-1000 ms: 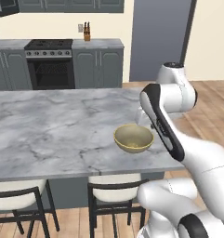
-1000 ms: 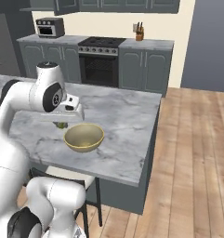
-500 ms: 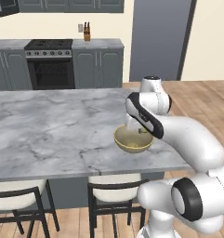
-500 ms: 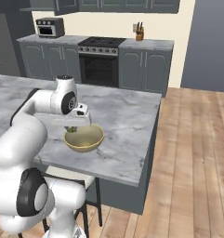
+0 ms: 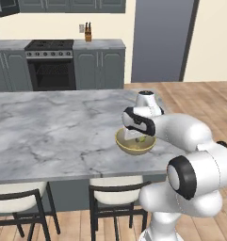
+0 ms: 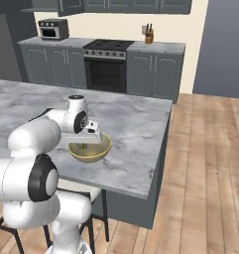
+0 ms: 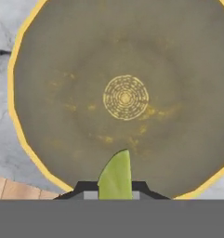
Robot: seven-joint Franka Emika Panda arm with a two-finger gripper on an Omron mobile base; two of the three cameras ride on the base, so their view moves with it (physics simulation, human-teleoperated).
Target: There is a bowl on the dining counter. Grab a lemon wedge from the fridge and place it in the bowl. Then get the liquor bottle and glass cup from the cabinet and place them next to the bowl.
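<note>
The dull yellow-olive bowl (image 5: 128, 148) (image 6: 104, 149) (image 7: 62, 93) sits near the right end of the dining counter (image 5: 53, 132) (image 6: 136, 129). My gripper (image 5: 134, 136) (image 6: 84, 145) (image 7: 114, 189) points down just above the bowl's inside. It is shut on the lemon wedge (image 7: 116, 176) (image 5: 140, 140), a green-yellow sliver standing between the two dark fingertips (image 7: 87, 187). In the hand view the wedge hangs over the bowl's near side, off the ringed centre. My arm hides part of the bowl's rim in both base views.
The counter's right edge (image 6: 160, 149) lies close to the bowl. Two stools (image 5: 112, 200) (image 5: 18, 204) stand under the near side. Behind are the stove (image 5: 51, 70), a knife block (image 5: 88, 32) and a toaster oven (image 6: 53, 29). Wooden floor opens to the right.
The arm has swung from beside the bowl to over it, and the hand has come down toward the bowl's inside with the wedge still held.
</note>
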